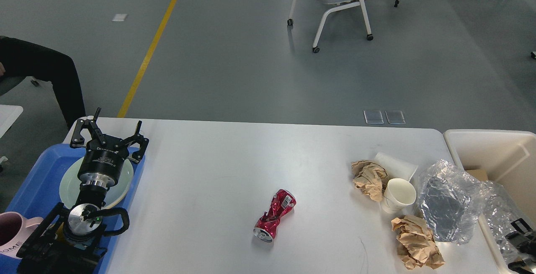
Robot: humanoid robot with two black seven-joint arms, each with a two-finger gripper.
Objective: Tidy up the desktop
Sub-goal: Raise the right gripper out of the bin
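Head view: the worktop fills the lower frame. Left tool, fingers spread, hangs over the blue tray at lower left. Right tool, state unclear, sits in the beige bin at lower right, nearer the trash; the crushed can lies diagonally, centre
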